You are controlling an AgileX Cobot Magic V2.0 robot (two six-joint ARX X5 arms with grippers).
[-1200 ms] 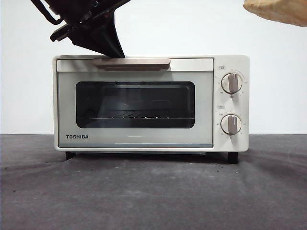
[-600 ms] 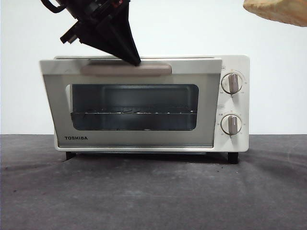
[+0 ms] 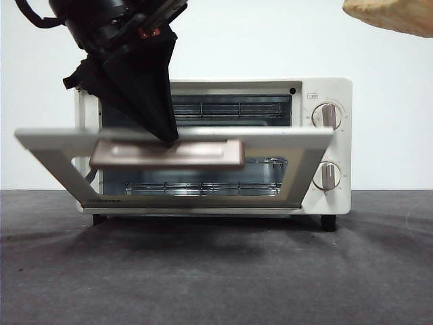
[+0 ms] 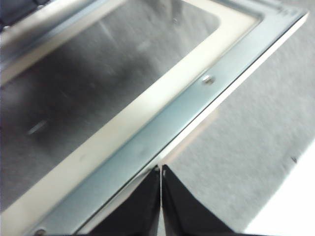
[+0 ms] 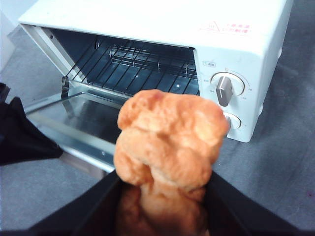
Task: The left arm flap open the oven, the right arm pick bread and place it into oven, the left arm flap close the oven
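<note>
Overhead, lumpy golden-brown bread [image 5: 167, 142]

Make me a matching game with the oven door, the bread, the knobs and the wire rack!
Things:
1. oven door
2. bread
3. knobs
4. wire rack

Descriptions:
A. held between the right gripper's jaws
B. inside the oven
C. partly swung down, left gripper at its handle
D. on the oven's front, beside the opening

Pairs: 1-C, 2-A, 3-D, 4-B
</note>
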